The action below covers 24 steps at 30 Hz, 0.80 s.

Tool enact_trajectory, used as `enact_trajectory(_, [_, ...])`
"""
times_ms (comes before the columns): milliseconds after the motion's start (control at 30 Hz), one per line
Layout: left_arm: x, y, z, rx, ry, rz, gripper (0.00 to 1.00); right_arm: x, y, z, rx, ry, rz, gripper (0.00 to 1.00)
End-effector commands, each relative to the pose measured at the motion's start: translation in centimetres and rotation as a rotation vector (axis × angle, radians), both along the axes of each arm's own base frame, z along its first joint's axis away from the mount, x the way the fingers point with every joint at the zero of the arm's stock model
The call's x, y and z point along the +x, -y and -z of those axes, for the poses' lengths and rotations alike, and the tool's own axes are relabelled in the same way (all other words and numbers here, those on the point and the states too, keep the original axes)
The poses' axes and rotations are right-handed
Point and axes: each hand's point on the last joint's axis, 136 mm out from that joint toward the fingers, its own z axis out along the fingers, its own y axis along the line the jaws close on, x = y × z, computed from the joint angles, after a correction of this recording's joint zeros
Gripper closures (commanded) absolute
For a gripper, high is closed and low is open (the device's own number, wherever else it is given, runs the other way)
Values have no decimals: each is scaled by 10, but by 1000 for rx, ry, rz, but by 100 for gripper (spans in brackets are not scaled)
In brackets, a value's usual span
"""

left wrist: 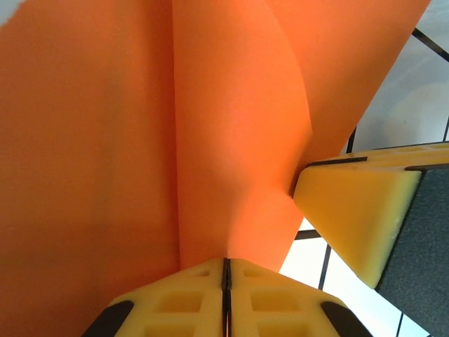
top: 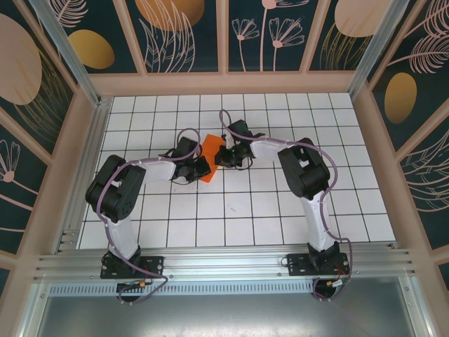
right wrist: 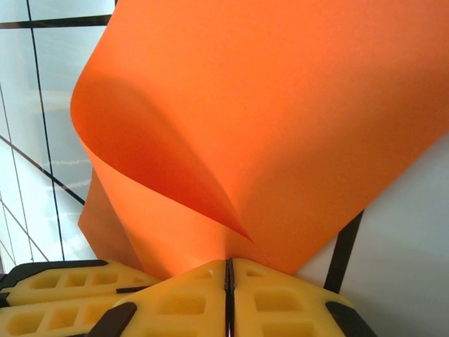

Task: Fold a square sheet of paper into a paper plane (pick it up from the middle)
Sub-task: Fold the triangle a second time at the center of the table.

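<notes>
The square sheet of paper (top: 212, 147) is bright orange and stands curled up off the white grid table (top: 245, 207), between my two grippers. My left gripper (top: 203, 168) is shut on its lower edge; in the left wrist view the jaws (left wrist: 226, 262) pinch the paper (left wrist: 140, 140) where it bends into a soft fold. My right gripper (top: 222, 157) is shut on the sheet from the other side, its jaws (right wrist: 228, 262) clamping a curled corner of the paper (right wrist: 295, 126). The two grippers almost touch: a right fingertip (left wrist: 354, 210) shows beside the left jaws. The paper plane is out of view.
Wooden rails and patterned walls (top: 224, 81) box in the table on three sides. An aluminium rail (top: 224, 261) with both arm bases runs along the near edge. Bare grid tiles lie all around the arms.
</notes>
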Motion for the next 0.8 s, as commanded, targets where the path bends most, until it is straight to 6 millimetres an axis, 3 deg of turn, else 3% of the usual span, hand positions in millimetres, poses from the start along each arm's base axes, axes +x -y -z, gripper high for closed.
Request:
enact_trajectory(0, [-4, -10, 16, 59, -46, -24, 91, -10, 4, -6, 22, -4, -21, 88])
enact_trajectory(100, [-7, -11, 20, 66, -61, -28, 92, -11, 2, -25, 57, 28, -16, 83])
enact_trajectory(167, [-7, -12, 21, 67, -67, -34, 93, -16, 1, -26, 64, 21, -8, 83])
enact_trajectory(333, [-16, -16, 29, 78, -91, -39, 95, -31, -4, -18, 36, 10, 18, 87])
enact_trajectory(767, [-17, -12, 28, 55, -89, -29, 100, -32, -16, -9, 52, -32, 48, 94])
